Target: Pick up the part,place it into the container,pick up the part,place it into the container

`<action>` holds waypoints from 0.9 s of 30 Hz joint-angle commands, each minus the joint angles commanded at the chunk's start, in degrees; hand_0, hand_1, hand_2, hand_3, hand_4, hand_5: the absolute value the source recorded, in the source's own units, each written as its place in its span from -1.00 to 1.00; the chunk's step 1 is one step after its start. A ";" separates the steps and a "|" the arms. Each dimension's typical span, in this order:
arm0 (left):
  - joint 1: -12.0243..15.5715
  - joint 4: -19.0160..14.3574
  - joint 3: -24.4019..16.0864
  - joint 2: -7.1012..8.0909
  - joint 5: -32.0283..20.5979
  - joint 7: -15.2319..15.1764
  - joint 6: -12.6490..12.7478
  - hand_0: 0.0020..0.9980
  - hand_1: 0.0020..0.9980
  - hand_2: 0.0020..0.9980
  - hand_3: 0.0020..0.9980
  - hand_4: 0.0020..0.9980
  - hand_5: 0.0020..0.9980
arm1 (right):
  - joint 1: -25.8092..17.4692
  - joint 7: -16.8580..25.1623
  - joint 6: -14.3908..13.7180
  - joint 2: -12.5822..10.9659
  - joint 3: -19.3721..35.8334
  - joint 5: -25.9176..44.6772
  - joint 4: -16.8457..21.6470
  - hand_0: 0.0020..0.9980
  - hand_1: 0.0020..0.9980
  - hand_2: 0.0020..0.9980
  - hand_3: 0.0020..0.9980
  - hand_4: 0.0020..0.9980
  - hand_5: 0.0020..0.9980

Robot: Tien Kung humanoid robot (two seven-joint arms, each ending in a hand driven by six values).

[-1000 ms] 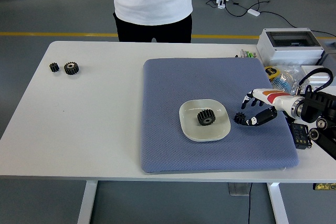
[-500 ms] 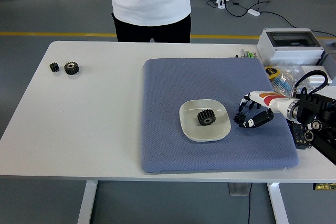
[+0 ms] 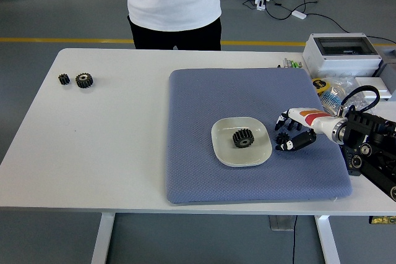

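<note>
White tabletop (image 3: 111, 146) carries, at its far left, two dark toothed metal gears: a smaller one (image 3: 64, 79) and, just beside it on the right, a larger one (image 3: 84, 80), both well apart from everything else. At the table's far side stands a person in a white shirt and black trousers (image 3: 172, 4); no hands of theirs are in view. Right of centre lies a blue-grey textured fabric mat (image 3: 204, 103), covering most of the table's right half. On the mat sits a pale rounded-square shallow dish (image 3: 226, 153), and a black toothed gear (image 3: 244, 138) rests inside it, near the middle. Just beside the dish's right edge, a small black toothed part (image 3: 283, 138) sits low over the mat; I cannot tell whether it touches the fabric. My right hand (image 3: 292, 134) reaches in from the right, its fingers closing around this small part, thumb below and the others above, not yet pinching it. Behind my wrist, off the mat, are a grey plastic box with a clear lid (image 3: 342, 52) and loose black cables (image 3: 365, 94).
</note>
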 joint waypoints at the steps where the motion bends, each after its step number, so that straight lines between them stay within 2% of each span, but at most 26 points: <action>1: 0.00 0.00 -0.06 0.00 0.04 0.01 0.01 0.41 0.36 0.40 0.15 0.38 0.24 | 0.01 0.08 -0.04 0.01 -0.13 0.03 -0.19 -0.16 -0.10 0.05 0.03 0.50 -0.54; 6: -0.07 0.00 -0.22 0.00 0.13 0.06 0.02 0.41 0.36 0.40 0.15 0.38 0.24 | -0.06 0.97 -1.20 0.07 -0.60 0.80 -1.28 -0.16 -0.10 0.05 0.03 0.50 -0.54; 7: -0.11 0.00 -0.22 0.00 0.12 0.05 0.02 0.40 0.36 0.40 0.15 0.38 0.25 | -0.07 1.19 -1.49 0.05 -0.69 0.94 -1.38 -0.09 -0.19 -0.06 -0.04 0.31 -0.75; 18: -0.38 0.00 0.03 0.00 -0.26 -0.02 -0.04 0.40 0.36 0.40 0.15 0.38 0.25 | -0.17 1.14 -1.41 -0.16 -0.88 1.71 -1.74 -0.17 -0.22 -0.09 -0.05 0.29 -0.74; 19: -0.39 0.00 0.00 0.00 -0.26 -0.03 -0.04 0.40 0.36 0.40 0.15 0.38 0.25 | -0.19 1.14 -1.42 -0.20 -0.82 1.71 -1.70 -0.30 -0.25 -0.11 -0.06 0.29 -0.77; 27: -0.41 0.00 -0.37 0.00 -0.04 0.02 -0.03 0.40 0.36 0.40 0.15 0.38 0.25 | -0.38 1.13 -1.40 -0.90 0.52 1.93 -1.18 -0.36 -0.24 -0.12 -0.05 0.30 -0.76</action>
